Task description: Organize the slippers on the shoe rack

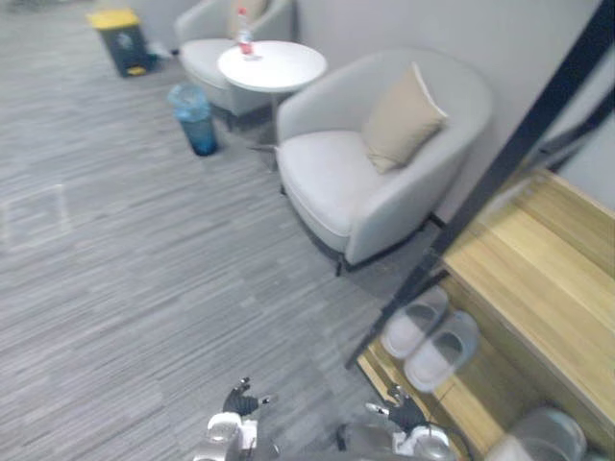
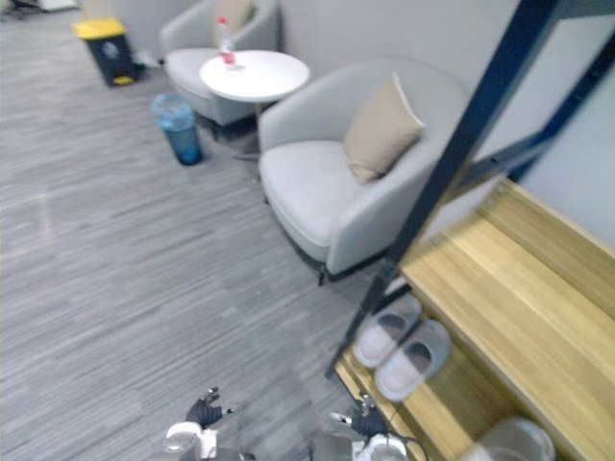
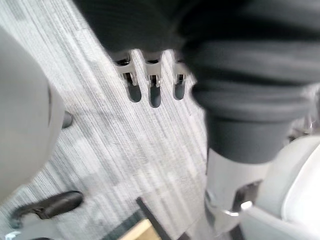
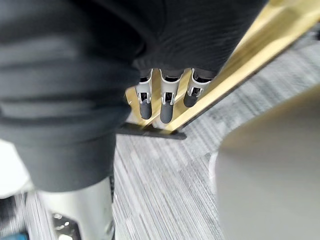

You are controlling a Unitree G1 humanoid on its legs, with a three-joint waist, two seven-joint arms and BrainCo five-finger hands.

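Both hands are low at the near edge of the head view, left hand (image 1: 240, 399) and right hand (image 1: 404, 413), and both are empty. In each wrist view the fingers (image 3: 154, 87) (image 4: 167, 102) hang straight and relaxed with nothing in them, just carpet (image 1: 144, 269) past the left and the rack's wooden edge past the right. The shoe rack (image 1: 538, 279) is off to the robot's right, with a black frame and wood shelves. A pair of grey slippers (image 1: 415, 325) is on the lower shelf (image 1: 480, 399) near its front corner, side by side and touching, toes pointing out toward the open floor. Further along the same shelf there's a pale rounded shape (image 1: 543, 434), maybe another slipper, but it's too blurred to call. My read: we're at the approach/setup step, nothing is grasped, and the rack isn't squared in front of the robot. The next move needs the body turned toward the rack, then the right hand brought down to the pair on the lower shelf. That hand is nearer and the black upright (image 1: 519, 144) is close, so watch arm clearance there.
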